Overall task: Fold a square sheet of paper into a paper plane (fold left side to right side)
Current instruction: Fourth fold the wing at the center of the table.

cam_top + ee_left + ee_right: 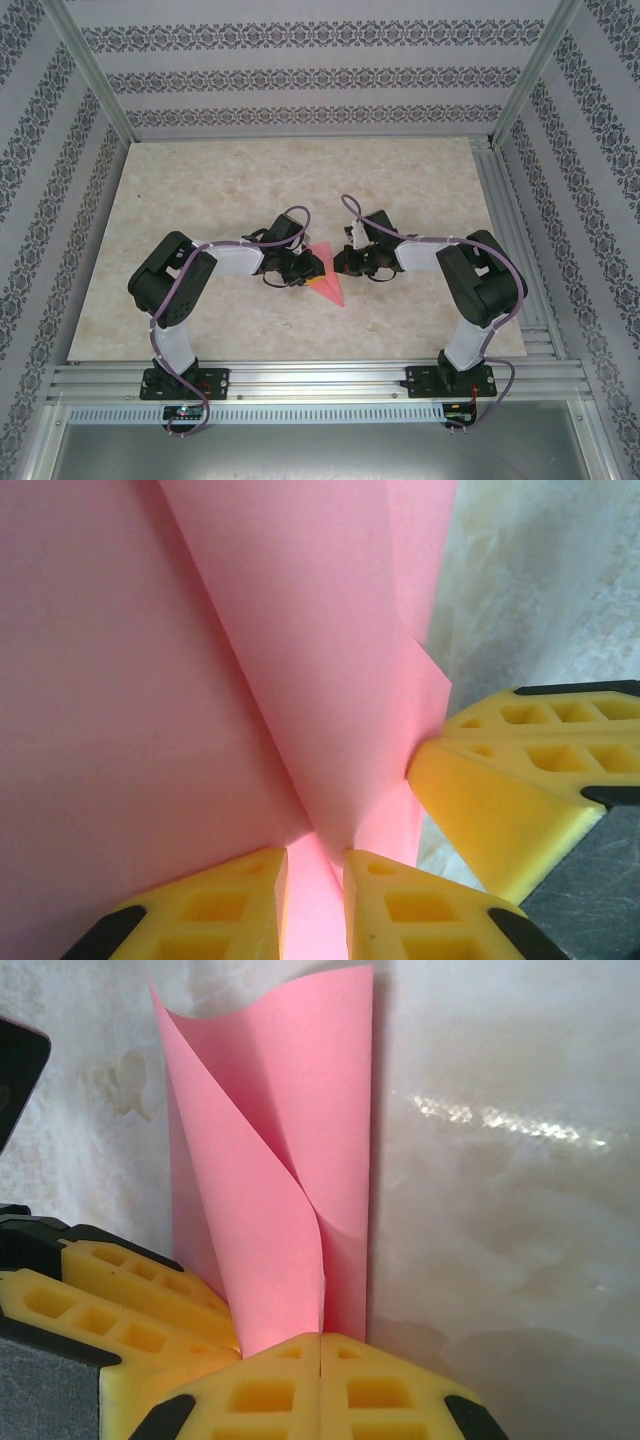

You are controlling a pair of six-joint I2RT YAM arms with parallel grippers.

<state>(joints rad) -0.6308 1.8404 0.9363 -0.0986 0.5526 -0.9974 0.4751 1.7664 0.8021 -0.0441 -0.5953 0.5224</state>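
Two hands (290, 268) (345, 262) on folded paper (327, 280)

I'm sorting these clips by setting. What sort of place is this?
Likely a robot test cell, not a home: aluminium frame rails, patterned backdrop walls, a marble-look tabletop, and two arms whose left tool and right tool work pink paper.

No text, label, brand, number or sign can be read anywhere in these pictures.
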